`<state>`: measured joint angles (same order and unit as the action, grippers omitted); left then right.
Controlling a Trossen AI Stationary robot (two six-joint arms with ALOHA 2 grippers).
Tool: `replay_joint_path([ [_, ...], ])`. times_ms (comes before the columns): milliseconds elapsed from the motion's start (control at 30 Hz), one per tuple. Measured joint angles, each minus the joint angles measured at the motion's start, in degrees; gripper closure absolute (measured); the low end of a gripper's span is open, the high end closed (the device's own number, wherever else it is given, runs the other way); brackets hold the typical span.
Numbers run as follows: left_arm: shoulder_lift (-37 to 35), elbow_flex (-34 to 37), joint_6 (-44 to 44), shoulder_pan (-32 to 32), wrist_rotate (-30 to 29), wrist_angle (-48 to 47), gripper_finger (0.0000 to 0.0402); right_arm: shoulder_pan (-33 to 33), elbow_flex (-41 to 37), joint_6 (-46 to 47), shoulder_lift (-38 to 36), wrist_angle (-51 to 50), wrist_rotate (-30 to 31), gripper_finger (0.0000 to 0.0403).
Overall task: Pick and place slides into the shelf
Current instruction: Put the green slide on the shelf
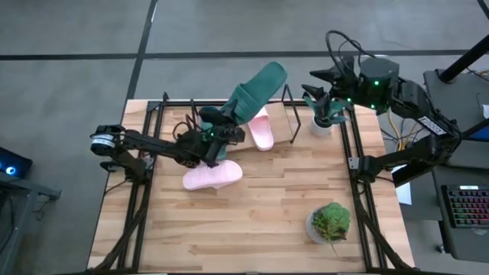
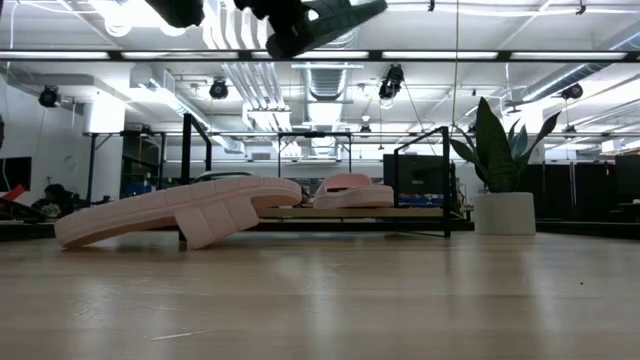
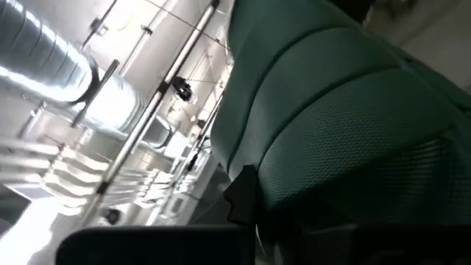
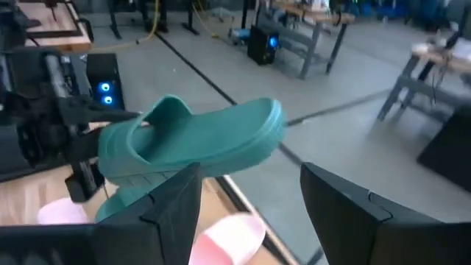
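My left gripper (image 1: 220,128) is above the shelf (image 1: 157,114), a black wire rack with a wooden board, and is shut on a dark teal slide (image 1: 258,90). The low view shows that slide (image 2: 325,18) high above the table. One pink slide (image 1: 262,131) lies on the shelf board. The other pink slide (image 1: 212,176) lies tilted on the table in front of the shelf. A second teal slide does not show plainly. My right gripper (image 4: 250,213) is open and holds nothing. It hangs over the far right corner near a potted plant (image 1: 323,114). My left gripper holds the teal slide at its strap end (image 4: 158,121), the end nearer the table's left. The fingers come from the left, slanting upward. The slide is lifted clear, and its free end (image 1: 273,74) points up and toward the far right. The slide itself hides how the fingers close.
A white pot with a plant (image 2: 505,205) stands at the shelf's right end. A second potted plant (image 1: 330,221) stands near the right near corner. Black arm-mount frames (image 1: 137,206) run along both table sides. Bare wood (image 1: 260,221) lies between the shelf and the near edge.
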<state>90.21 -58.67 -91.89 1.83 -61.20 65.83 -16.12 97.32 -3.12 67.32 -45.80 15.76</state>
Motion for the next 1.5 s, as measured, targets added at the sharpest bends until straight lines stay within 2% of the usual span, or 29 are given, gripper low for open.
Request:
replay_joint_path([
  [100,-0.35,-0.34,9.46,-0.42,3.89,-5.02,0.0401,0.15,-1.05,-6.48,0.23,3.72,-2.77,0.0182],
  [167,-0.37,-0.76,12.18,-0.33,4.69,-10.32,0.0401,1.12,-1.74,-10.62,0.21,5.0,-5.79,0.0182],
  [267,-0.38,-1.06,15.26,-0.33,3.34,-15.8,0.0401,4.2,-2.75,-18.15,-0.12,5.47,-7.48,0.0182],
  [433,-1.22,-1.18,16.64,-0.38,-1.06,-17.81,0.0401,12.92,-6.8,-33.62,-2.47,8.52,-4.53,0.0187],
  [500,-1.36,-1.18,16.65,-0.2,-1.55,-18.24,0.0401,16.77,-8.71,-39.41,-2.79,8.59,-0.96,0.0191],
  [633,-1.4,-1.31,16.65,1.06,-1.37,-18.49,0.0401,22.18,-13.01,-48.38,-1.88,8.64,14.03,0.02],
  [733,-1.42,-1.31,16.76,2.15,-0.08,-18.47,0.0401,23.78,-15.77,-53.02,-0.89,8.77,21.57,0.0206],
  [1000,-1.64,-1.64,16.78,4.3,1.39,-18.8,0.0402,27.14,-19.5,-57.93,2.18,9.9,31.39,0.0212],
  [1167,-1.64,-1.66,17.95,4.86,2.59,-19.21,0.0402,29.38,-21.17,-66.71,5.13,15.41,36.54,0.0212],
  [1300,-1.84,-1.66,19.59,5.37,4.32,-20.41,0.0402,29.49,-21.25,-73.37,6.98,16.06,37.39,0.0212],
  [1500,-1.92,-1.66,19.65,7.27,4.88,-20.27,0.0402,29.16,-19.91,-73.92,8.48,16.06,39.9,0.0212],
])
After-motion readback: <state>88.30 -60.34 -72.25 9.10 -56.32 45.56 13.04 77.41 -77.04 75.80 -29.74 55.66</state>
